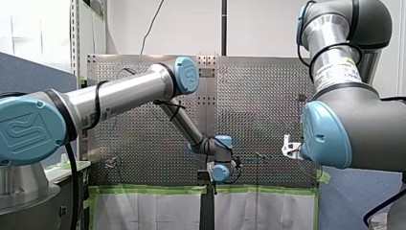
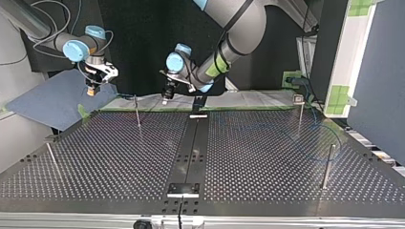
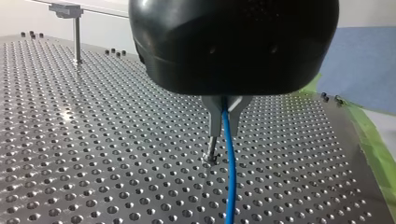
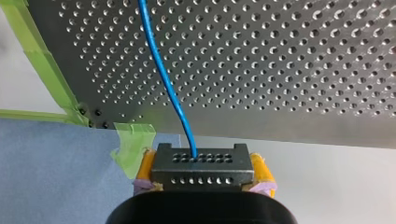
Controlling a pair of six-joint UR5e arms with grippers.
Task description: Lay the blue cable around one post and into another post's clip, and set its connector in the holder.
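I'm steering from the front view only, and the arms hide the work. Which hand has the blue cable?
Observer: The left hand. In its wrist view the metal fingers are shut on the blue cable above the table.
Operator: And the connector?
Observer: The right hand grips the connector between yellow pads, with the cable running out of its face.
Operator: Is it over the table?
Observer: No. In the top view the right hand hangs outside the table's edge, above a blue mat.

Top view: my right gripper (image 2: 90, 91) hangs past the table (image 2: 119, 157), left of my left gripper (image 2: 165, 99).
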